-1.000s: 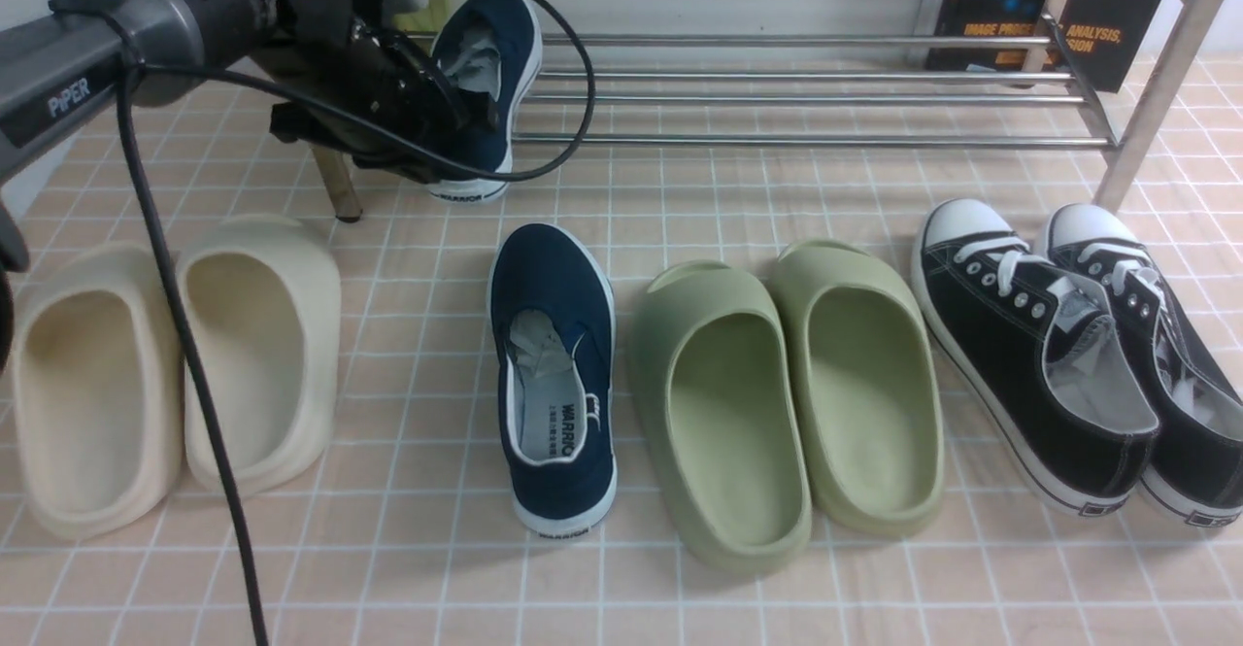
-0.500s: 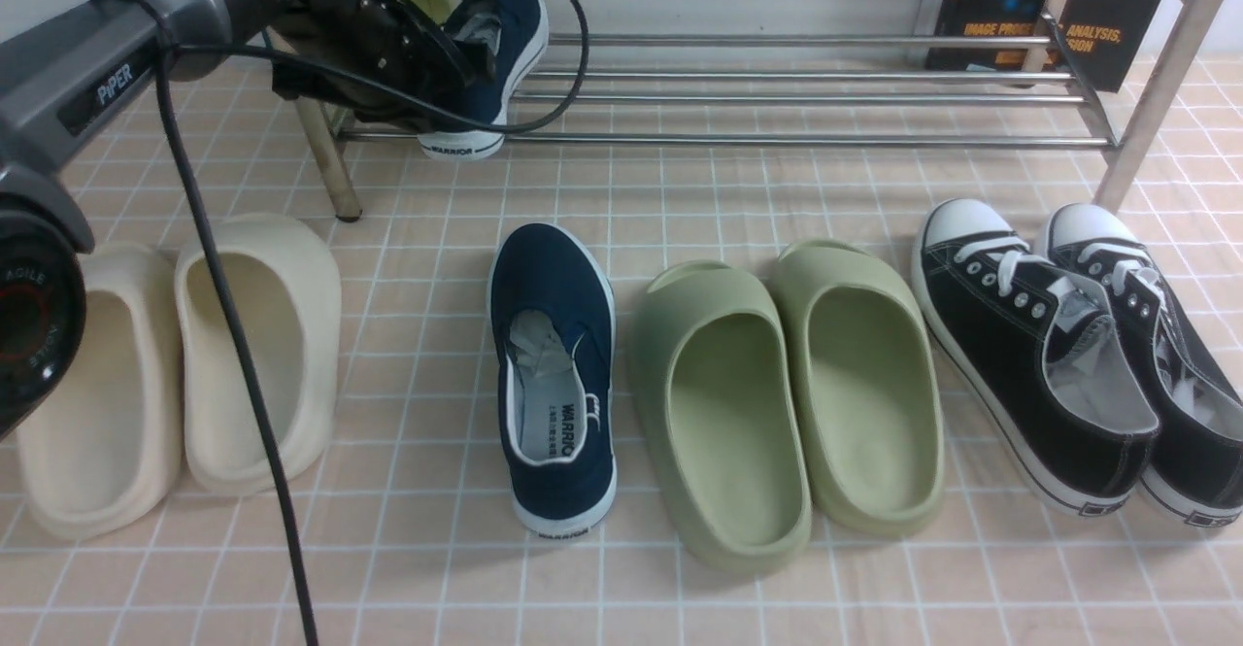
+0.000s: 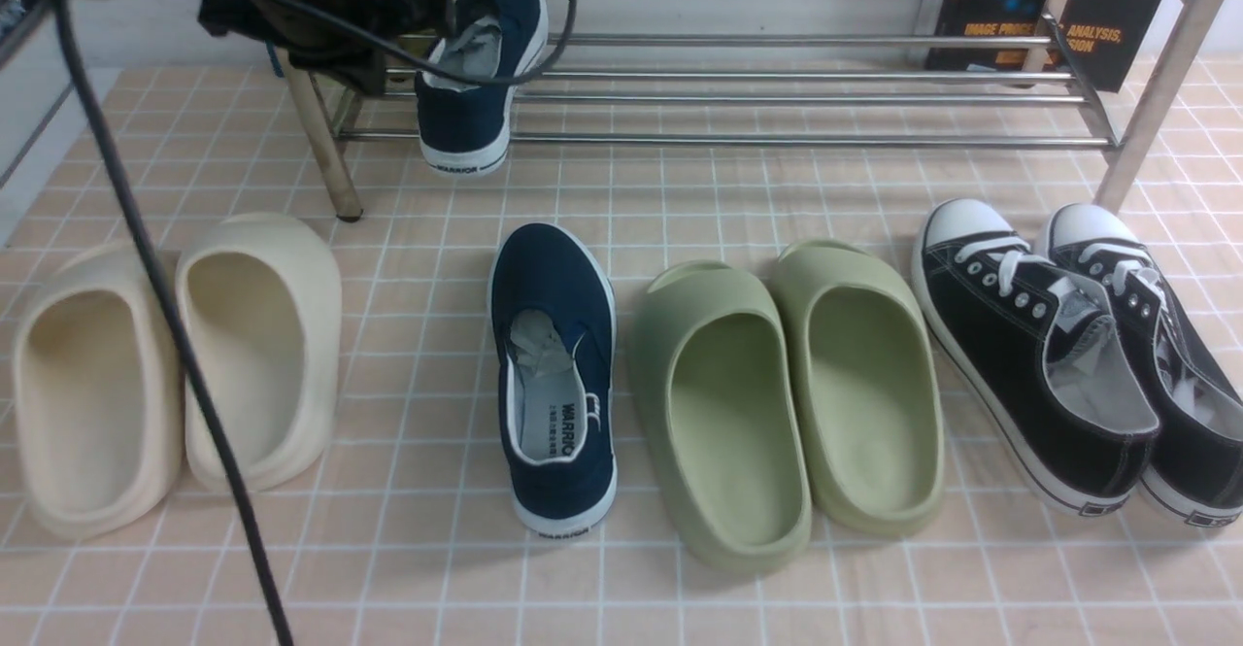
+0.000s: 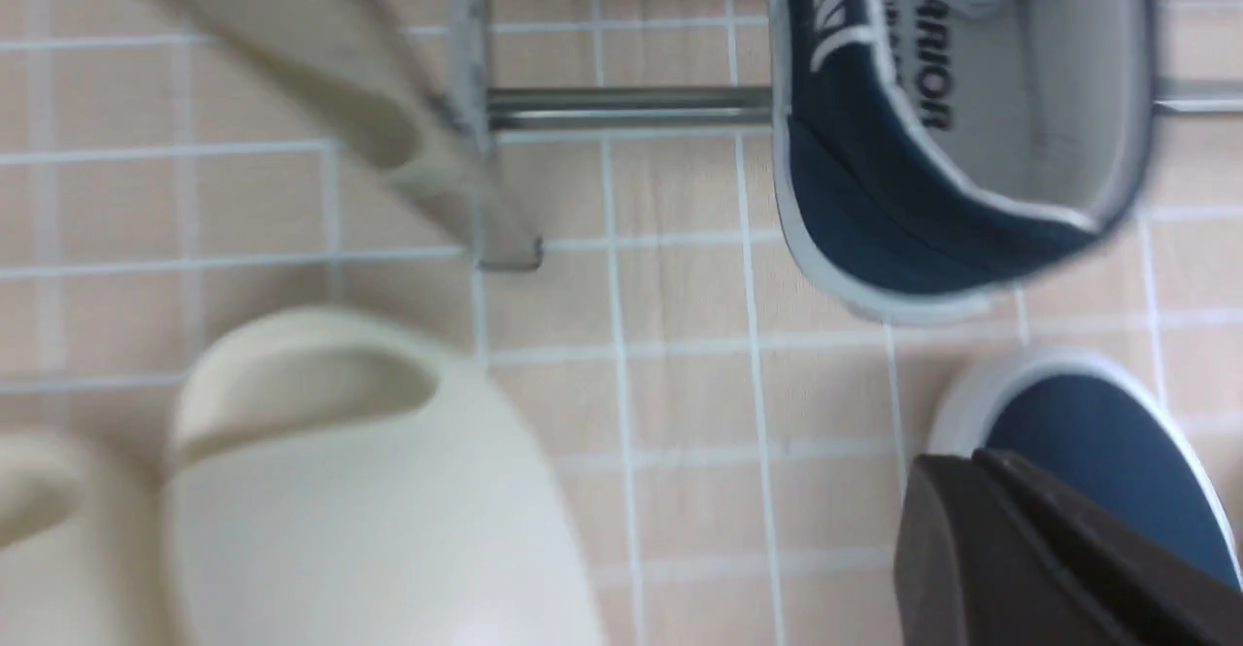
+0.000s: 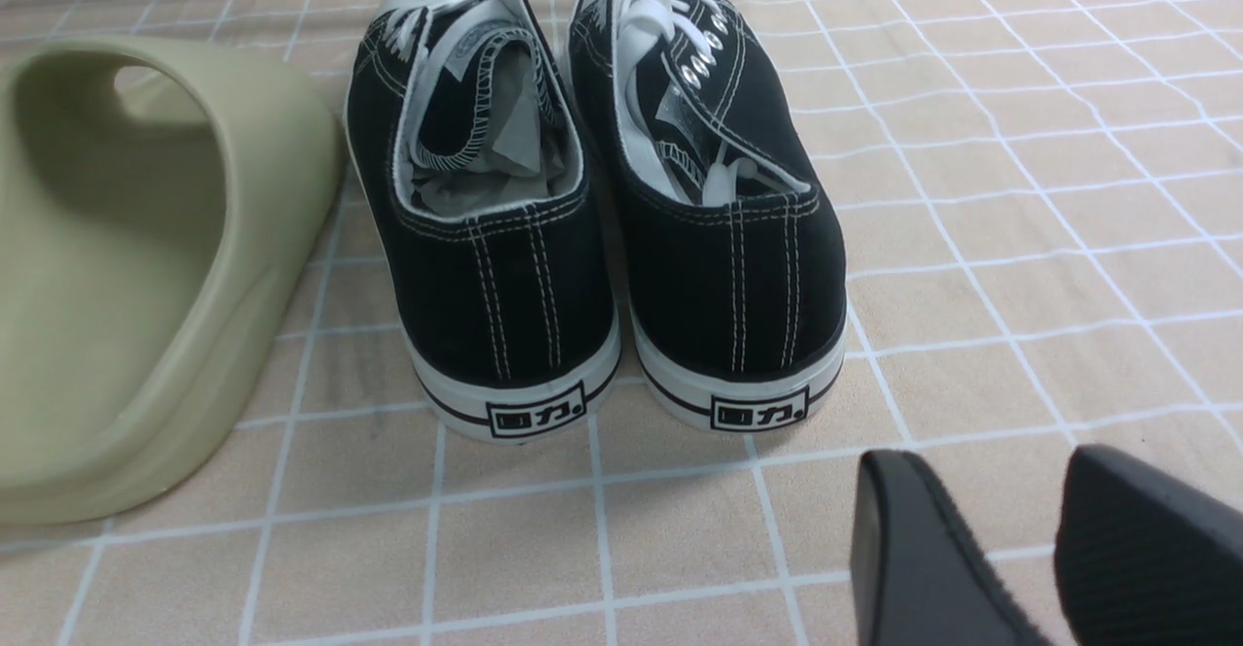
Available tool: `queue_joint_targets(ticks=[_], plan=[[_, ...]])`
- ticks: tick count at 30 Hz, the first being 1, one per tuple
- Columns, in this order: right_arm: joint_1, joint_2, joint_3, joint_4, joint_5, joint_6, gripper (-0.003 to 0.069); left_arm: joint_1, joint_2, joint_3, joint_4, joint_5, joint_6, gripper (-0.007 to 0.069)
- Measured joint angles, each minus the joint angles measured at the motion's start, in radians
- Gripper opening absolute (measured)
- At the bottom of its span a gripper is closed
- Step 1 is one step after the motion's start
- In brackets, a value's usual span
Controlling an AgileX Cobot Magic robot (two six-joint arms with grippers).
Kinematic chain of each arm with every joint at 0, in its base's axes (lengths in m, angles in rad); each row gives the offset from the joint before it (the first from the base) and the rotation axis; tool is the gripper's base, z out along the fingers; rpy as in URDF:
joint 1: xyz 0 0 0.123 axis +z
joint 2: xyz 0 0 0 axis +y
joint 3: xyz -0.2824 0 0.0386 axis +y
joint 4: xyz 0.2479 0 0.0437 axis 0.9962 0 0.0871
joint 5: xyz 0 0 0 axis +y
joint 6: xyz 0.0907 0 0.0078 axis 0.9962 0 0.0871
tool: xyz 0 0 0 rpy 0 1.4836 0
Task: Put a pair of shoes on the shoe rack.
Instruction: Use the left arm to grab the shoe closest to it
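Set on the shoe rack [image 3: 806, 138] is one navy shoe [image 3: 473, 73] of two, the left gripper [image 3: 418, 15] drawn back, its finger gap unclear, the right gripper [image 5: 1010, 500] held parted.

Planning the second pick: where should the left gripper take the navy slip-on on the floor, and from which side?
Judging by its pose, take the navy slip-on by its heel collar, from above, with one finger inside. It sits sole-down, opening up, heel toward the robot. Paper stuffing fills the toe end, and the green slide crowds its right side.
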Motion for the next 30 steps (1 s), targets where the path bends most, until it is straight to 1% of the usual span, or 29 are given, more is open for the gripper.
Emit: queue_joint_targets(ticks=[3, 6, 9, 11, 16, 18, 22, 23, 25, 26, 28, 29, 30], plan=[[0.0, 0.0, 0.0, 0.0, 0.0, 0.0, 0.0237, -0.021, -0.094, 0.014, 0.014, 0.094, 0.047, 0.0017], [0.0, 0.0, 0.0, 0.0, 0.0, 0.0, 0.0237, -0.05, -0.166, 0.064, 0.03, 0.118, 0.052, 0.002], [0.0, 0.0, 0.0, 0.0, 0.0, 0.0, 0.0237, -0.114, -0.274, 0.245, 0.059, 0.115, 0.021, 0.002], [0.0, 0.0, 0.0, 0.0, 0.0, 0.0, 0.0237, -0.165, -0.345, 0.376, 0.075, 0.078, -0.016, 0.002], [0.0, 0.0, 0.0, 0.0, 0.0, 0.0, 0.0237, -0.255, -0.484, 0.687, 0.08, -0.049, -0.127, 0.002], [0.0, 0.0, 0.0, 0.0, 0.0, 0.0, 0.0237, -0.278, -0.521, 0.781, 0.08, -0.091, -0.168, 0.0021], [0.0, 0.0, 0.0, 0.0, 0.0, 0.0, 0.0237, -0.288, -0.532, 0.907, 0.072, -0.153, -0.221, 0.0029], [0.0, 0.0, 0.0, 0.0, 0.0, 0.0, 0.0237, -0.288, -0.528, 0.951, 0.067, -0.195, -0.241, 0.0044], [0.0, 0.0, 0.0, 0.0, 0.0, 0.0, 0.0237, -0.288, -0.524, 0.971, 0.062, -0.221, -0.25, 0.0061], [0.0, 0.0, 0.0, 0.0, 0.0, 0.0, 0.0237, -0.288, -0.517, 0.981, 0.051, -0.245, -0.255, 0.0085], [0.0, 0.0, 0.0, 0.0, 0.0, 0.0, 0.0237, -0.297, -0.496, 0.982, 0.026, -0.298, -0.256, 0.0155], [0.0, 0.0, 0.0, 0.0, 0.0, 0.0, 0.0237, -0.297, -0.492, 0.982, 0.024, -0.302, -0.256, 0.0162], [0.0, 0.0, 0.0, 0.0, 0.0, 0.0, 0.0237, -0.305, -0.477, 0.982, 0.012, -0.331, -0.256, 0.022]])
